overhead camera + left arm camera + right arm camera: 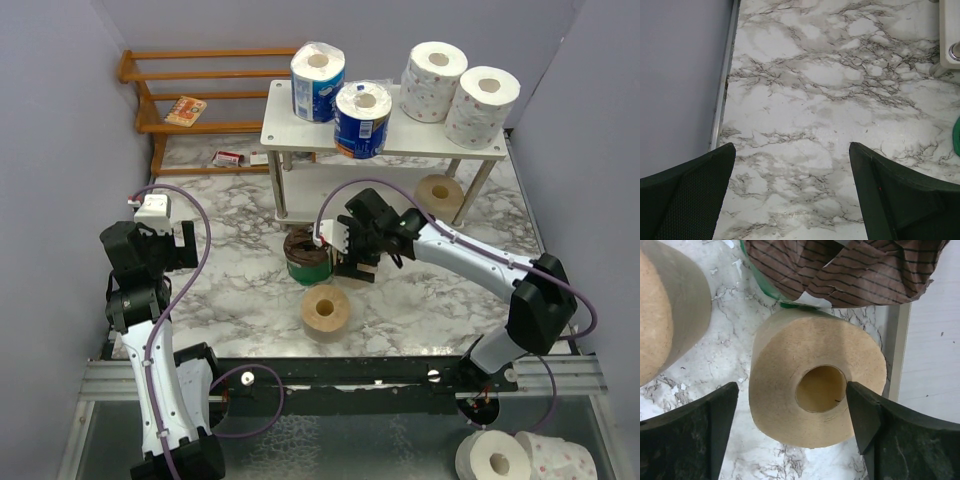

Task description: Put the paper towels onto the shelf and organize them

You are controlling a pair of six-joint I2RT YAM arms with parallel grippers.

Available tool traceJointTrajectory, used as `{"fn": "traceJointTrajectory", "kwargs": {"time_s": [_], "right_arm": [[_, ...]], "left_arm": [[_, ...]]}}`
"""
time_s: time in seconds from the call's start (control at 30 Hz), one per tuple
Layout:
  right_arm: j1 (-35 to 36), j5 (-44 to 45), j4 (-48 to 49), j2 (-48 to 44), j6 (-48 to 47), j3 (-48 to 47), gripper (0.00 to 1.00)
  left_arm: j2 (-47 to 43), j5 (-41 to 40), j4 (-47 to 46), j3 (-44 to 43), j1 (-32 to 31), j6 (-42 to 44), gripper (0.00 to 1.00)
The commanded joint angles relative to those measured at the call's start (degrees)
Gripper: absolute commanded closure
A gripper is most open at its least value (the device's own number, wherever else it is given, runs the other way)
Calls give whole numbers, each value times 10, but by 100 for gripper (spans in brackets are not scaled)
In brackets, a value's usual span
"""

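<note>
The shelf (420, 140) carries two blue-wrapped rolls (318, 80) (362, 118) and two white rolls (433, 80) (482, 105) on its top tier. On the table lie a dark brown roll with a green band (305, 258) and a tan roll (325, 308); another tan roll (440, 192) stands on the shelf's lower tier by the right leg. My right gripper (352, 255) (791, 390) is open above a third tan roll (790, 370), one finger off its side and the other over its top, not touching. The brown roll (850, 270) lies just to the left of it. My left gripper (170, 240) (791, 150) is open and empty over bare marble.
An orange slatted rack (200, 75) stands at the back left with a small packet (186, 110) on it. A small red and white box (228, 157) lies below it. Two more white rolls (495, 460) (555, 460) sit beyond the near right edge. A shelf leg (952, 50) shows in the left wrist view.
</note>
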State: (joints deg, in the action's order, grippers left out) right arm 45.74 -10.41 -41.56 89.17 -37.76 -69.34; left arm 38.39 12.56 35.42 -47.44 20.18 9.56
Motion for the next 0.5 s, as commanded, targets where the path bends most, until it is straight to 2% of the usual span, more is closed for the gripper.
{"fn": "traceJointTrajectory", "kwargs": {"time_s": [0.0,0.17,0.4,0.47], "right_arm": [[2,36,26,13,10,-25,17],[2,45,9,19,16,-35,45],[2,44,-28,13,13,-31,49],[2,47,-30,12,14,-23,60]], "left_arm": [[-8,2,-12,2,4,2,1],[-8,2,-12,2,3,3,1],[-12,2,-13,2,4,2,1],[-13,2,-13,2,4,3,1]]}}
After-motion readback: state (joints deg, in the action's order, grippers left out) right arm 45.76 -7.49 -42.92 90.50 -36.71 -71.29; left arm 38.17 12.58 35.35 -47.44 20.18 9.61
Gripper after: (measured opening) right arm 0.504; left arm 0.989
